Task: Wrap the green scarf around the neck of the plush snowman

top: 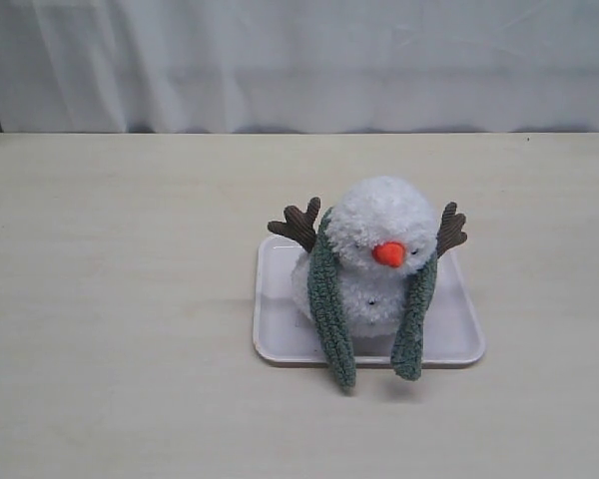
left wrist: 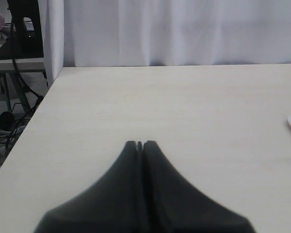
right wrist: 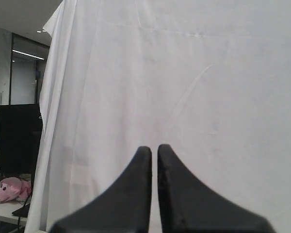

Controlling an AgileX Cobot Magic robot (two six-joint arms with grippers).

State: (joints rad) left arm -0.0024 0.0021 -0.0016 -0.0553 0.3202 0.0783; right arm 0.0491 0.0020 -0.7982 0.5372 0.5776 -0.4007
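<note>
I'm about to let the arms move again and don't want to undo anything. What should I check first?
1. Green scarf lies down both sides of the snowman's neck: ok. The back is hidden.
2. Scarf ends crossed or tied: not ok. They hang apart in front.
3. Plush snowman upright on the white tray: ok.
4. Left gripper shut and empty: ok.
5. Right gripper shut and empty, facing the curtain: ok.
6. Arms away from the snowman: ok. Neither shows in the exterior view.
</note>
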